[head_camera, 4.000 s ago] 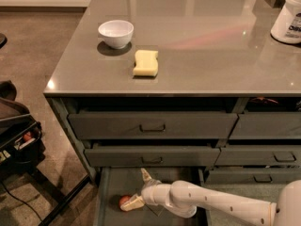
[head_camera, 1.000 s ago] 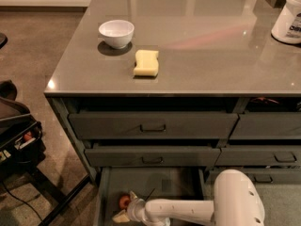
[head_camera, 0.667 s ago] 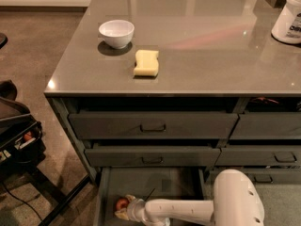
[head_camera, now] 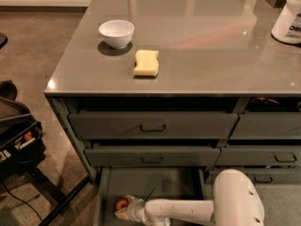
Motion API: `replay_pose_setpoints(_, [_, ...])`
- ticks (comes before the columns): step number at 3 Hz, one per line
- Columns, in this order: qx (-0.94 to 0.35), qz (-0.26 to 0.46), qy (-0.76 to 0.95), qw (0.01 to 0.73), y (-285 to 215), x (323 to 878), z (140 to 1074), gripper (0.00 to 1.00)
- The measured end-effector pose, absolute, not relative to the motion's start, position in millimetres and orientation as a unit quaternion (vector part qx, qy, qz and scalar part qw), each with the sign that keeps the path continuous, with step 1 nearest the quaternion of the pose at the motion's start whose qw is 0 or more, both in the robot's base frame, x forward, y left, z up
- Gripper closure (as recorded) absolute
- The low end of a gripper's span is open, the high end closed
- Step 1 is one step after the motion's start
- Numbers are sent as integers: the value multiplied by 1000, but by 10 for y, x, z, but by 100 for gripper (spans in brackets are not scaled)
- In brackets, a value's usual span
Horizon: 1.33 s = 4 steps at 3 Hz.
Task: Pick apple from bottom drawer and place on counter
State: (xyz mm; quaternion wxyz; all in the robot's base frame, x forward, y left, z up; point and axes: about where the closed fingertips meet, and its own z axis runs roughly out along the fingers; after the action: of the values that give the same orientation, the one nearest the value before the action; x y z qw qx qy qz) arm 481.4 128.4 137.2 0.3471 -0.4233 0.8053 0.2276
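Our gripper (head_camera: pixel 124 207) sits low in the open bottom drawer (head_camera: pixel 174 182), against the red apple (head_camera: pixel 122 204) near its left wall; we cannot tell if the jaws grip it. Above, the glossy grey worktop (head_camera: pixel 211 55) carries a white bowl (head_camera: pixel 116 33), a yellow sponge (head_camera: pixel 146 63) and a white tub (head_camera: pixel 288 22), label unreadable.

One camera only, set high and near the cabinet front, tilted down, facing across the counter (head_camera: pixel 211 46), which fills the upper half of the frame. Drawer fronts (head_camera: pixel 153 125) cross the middle. Bottom drawer (head_camera: pixel 141 182) open at the lower edge; gripper (head_camera: pixel 123 210) inside it, lower left of centre, beside the apple (head_camera: pixel 122 204).
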Motion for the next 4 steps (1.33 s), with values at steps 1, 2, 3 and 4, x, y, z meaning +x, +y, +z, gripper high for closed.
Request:
replay_pose_setpoints(1, [-427, 232, 802, 346, 1293, 4809, 1388, 100])
replay_pose_setpoints(2, [-445, 228, 791, 352, 1025, 4781, 1715, 100])
replay_pose_setpoints(3, [-476, 237, 782, 325, 651, 4447, 2199, 100])
replay_pose_setpoints(4, [-480, 223, 788, 315, 168, 4142, 2792, 100])
